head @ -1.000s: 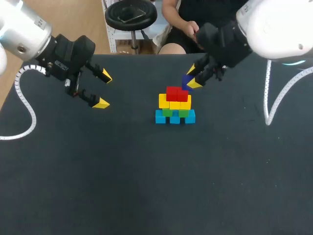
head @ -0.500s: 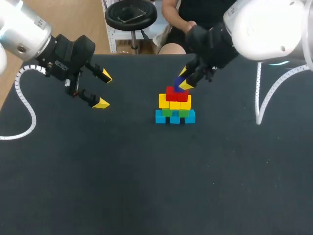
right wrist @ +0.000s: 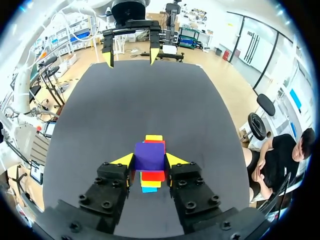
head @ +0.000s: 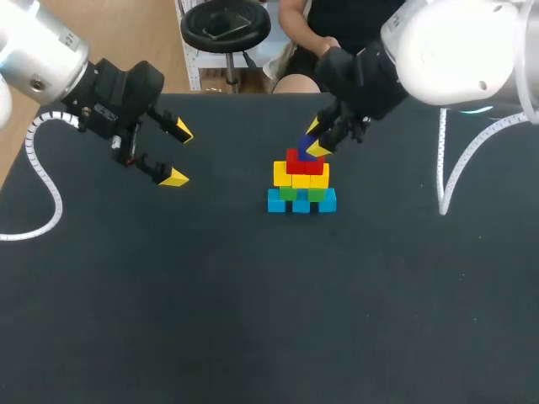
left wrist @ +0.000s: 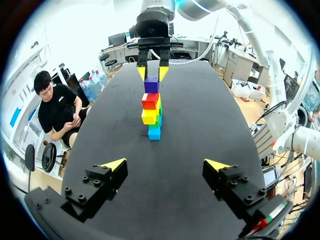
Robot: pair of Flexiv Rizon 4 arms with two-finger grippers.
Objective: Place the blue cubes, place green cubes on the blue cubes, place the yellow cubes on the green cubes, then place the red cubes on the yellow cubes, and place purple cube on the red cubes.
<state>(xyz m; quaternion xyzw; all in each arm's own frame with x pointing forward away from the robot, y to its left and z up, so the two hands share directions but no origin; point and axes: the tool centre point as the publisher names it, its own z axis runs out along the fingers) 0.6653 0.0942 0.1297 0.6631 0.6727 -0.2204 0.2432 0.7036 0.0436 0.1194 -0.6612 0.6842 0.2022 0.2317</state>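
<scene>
A stepped pile stands mid-table: blue cubes (head: 301, 202) at the bottom, green cubes (head: 301, 194), yellow cubes (head: 301, 176), then red cubes (head: 304, 161). My right gripper (head: 313, 139) is directly over it, shut on the purple cube (right wrist: 149, 156), whose underside sits at the top of the red cubes (left wrist: 150, 100); I cannot tell if they touch. The left wrist view shows the purple cube (left wrist: 151, 84) centred on the pile. My left gripper (head: 178, 155) hangs open and holds nothing, well to the left of the pile.
The dark table (head: 253, 303) has wide bare room in front of the pile and on both sides. A white cable (head: 46, 189) from my left arm loops over the left part of the table.
My right gripper has carried the purple cube leftward and down from the pile's back right to directly above the red cubes. The left arm has stayed still.
</scene>
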